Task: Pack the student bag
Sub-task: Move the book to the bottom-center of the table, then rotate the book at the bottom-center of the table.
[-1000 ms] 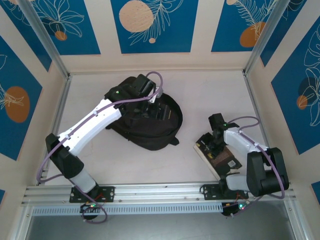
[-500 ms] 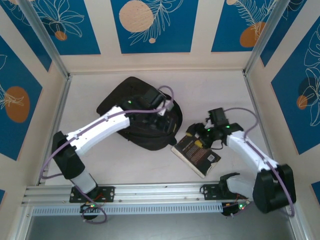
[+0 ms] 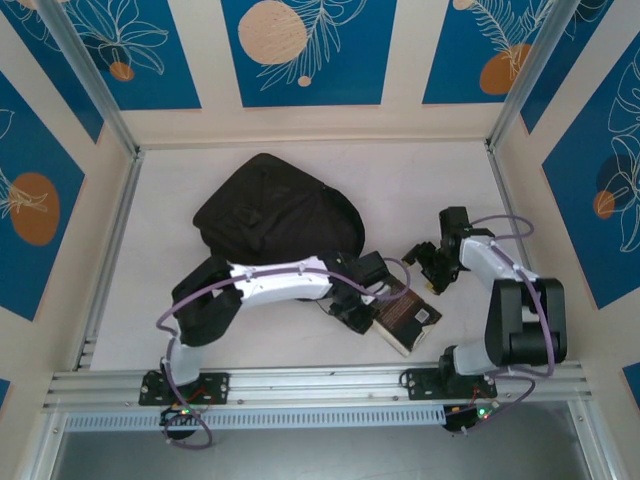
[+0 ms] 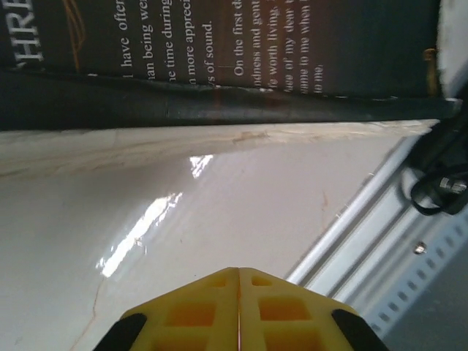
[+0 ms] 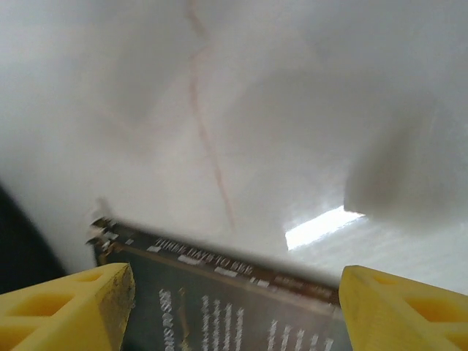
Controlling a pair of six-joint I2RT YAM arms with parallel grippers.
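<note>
Left wrist: left gripper (image 4: 238, 281) pinched closed, empty, beside book (image 4: 219, 44) at table's (image 4: 183, 219) near edge; right gripper (image 5: 234, 292) spread wide, empty.

Large black soft student bag (image 3: 275, 212), slumped flat on the white table, toward the far left

Here we go, two arms. On the left arm (image 3: 280, 282) and the right arm (image 3: 490, 265) alike we see smooth white shells over the long links and chunky black joints between them. A lilac cable (image 3: 165, 335) trails along the left one, and its twin (image 3: 500, 220) runs along the right. We spot black base plates (image 3: 185, 385), each with a tiny green light (image 3: 182, 411) beside it. Up close, the left gripper (image 4: 238, 278) shows bright yellow fingers (image 4: 197, 318) moulded with square pockets, and the right gripper (image 5: 235, 281) has fingertips (image 5: 66, 300) in the same yellow.
</note>
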